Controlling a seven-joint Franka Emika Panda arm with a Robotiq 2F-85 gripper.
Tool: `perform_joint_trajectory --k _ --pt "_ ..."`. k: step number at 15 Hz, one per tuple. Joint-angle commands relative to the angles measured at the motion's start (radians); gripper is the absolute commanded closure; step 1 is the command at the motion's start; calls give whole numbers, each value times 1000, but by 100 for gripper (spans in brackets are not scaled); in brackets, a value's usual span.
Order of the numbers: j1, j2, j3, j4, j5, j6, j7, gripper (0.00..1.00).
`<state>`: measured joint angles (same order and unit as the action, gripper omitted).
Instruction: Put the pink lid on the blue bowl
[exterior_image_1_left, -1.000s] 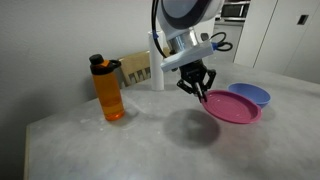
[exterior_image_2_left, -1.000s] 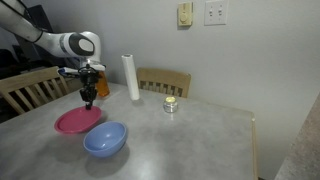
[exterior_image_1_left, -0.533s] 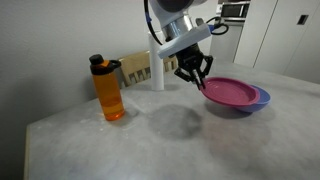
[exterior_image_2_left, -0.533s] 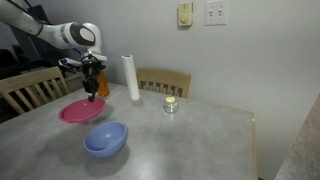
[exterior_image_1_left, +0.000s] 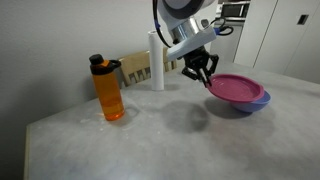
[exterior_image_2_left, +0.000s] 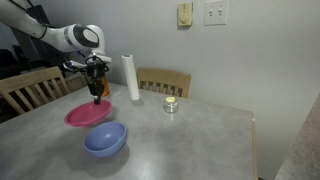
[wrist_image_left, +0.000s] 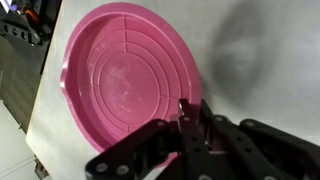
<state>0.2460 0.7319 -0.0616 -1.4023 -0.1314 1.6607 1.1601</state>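
Grey tabletop (exterior_image_1_left: 150, 140); claw (exterior_image_1_left: 207, 82) grips pink lid (exterior_image_1_left: 236, 88) roughly flat.

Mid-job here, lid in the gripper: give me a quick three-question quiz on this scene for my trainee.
1. True or false: the gripper is shut on the rim of the pink lid.
2. The orange bottle is: A) upright on the table; B) lying on its side; C) hanging from the arm.
3. In an exterior view, is the blue bowl covered yet?
Key: 1 true; 2 A; 3 no, its inside shows open, with the lid held beside it.
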Motion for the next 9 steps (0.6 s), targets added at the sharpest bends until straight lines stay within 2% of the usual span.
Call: perform_joint_trajectory --k 1,9 --pt "-15 -88 -11 -140 -52 76 -29 97" --pt "-48 -212 -23 -347 -133 215 -31 97"
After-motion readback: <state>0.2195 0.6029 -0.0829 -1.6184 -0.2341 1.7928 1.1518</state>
